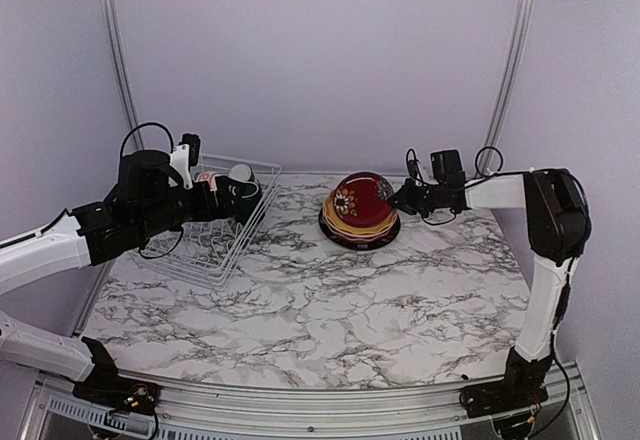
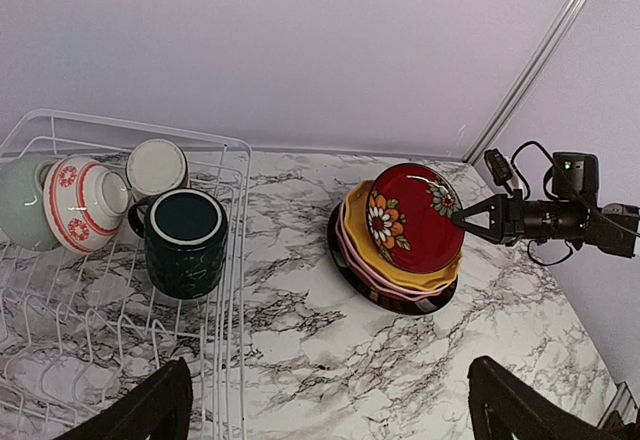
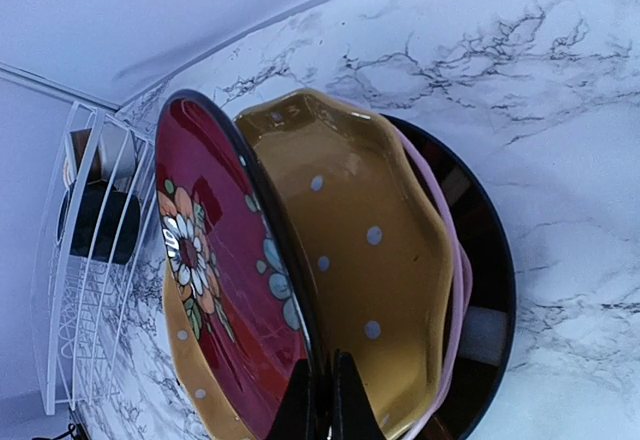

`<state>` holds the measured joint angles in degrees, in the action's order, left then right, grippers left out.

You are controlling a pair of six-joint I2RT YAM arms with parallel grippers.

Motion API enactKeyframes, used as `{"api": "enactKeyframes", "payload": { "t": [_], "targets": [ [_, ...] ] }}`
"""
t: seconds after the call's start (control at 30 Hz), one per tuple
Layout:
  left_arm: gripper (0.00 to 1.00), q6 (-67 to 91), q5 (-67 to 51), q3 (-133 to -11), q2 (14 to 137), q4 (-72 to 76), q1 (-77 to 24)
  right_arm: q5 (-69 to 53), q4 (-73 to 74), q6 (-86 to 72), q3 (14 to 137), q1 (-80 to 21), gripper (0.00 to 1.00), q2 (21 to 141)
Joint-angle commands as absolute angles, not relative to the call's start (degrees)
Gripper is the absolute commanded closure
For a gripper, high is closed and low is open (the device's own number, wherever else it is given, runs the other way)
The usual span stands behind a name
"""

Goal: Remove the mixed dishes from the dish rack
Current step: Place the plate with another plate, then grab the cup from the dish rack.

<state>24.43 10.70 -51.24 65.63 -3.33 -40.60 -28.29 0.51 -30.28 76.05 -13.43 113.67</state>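
Note:
The dish rack [image 2: 235, 175], a white wire basket, holds a dark teal mug [image 2: 185, 243], a pale green bowl [image 2: 18, 205], a red-patterned cup [image 2: 85, 198] and a small pale cup [image 2: 157, 167]. On the marble right of it lies a stack: black plate [image 3: 492, 260], pink plate [image 3: 456, 260], scalloped orange-yellow plate [image 3: 375, 250]. The dark red floral plate [image 3: 215, 290] stands tilted on edge over that stack. My right gripper [image 3: 325, 385] is shut on its rim. My left gripper [image 2: 330, 410] hangs open over the rack's right edge, with nothing between its fingers [image 2: 140, 410].
The rack [image 1: 215, 235] sits at the table's far left, close to the back wall. The plate stack [image 1: 360, 215] is at the far centre. Bare marble table [image 1: 330, 310] spreads in front of both. Metal frame posts [image 1: 510, 60] rise at the back corners.

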Motion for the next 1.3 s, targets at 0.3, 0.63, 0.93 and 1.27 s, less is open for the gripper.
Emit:
{"api": "enactKeyframes", "payload": {
  "t": [0.3, 0.63, 0.93, 1.27],
  "targets": [
    [0.01, 24.2, 12.4, -53.5, 68.2, -7.5, -38.9, -28.2, -0.3, -28.7, 80.1, -13.4, 0.82, 115.9],
    [0.01, 24.0, 12.7, -54.4, 68.9, -7.8, -38.0, -18.8, 9.1, -20.9, 83.4, -15.3, 0.66, 116.1],
    [0.01, 26.1, 16.5, -57.4, 71.5, -10.6, -36.7, -10.6, 13.9, -16.3, 84.7, -18.3, 0.53, 114.6],
    [0.01, 26.7, 22.1, -63.1, 75.8, -14.3, -33.7, -9.4, 10.1, -13.5, 78.7, -18.2, 0.18, 105.3]
  ]
}}
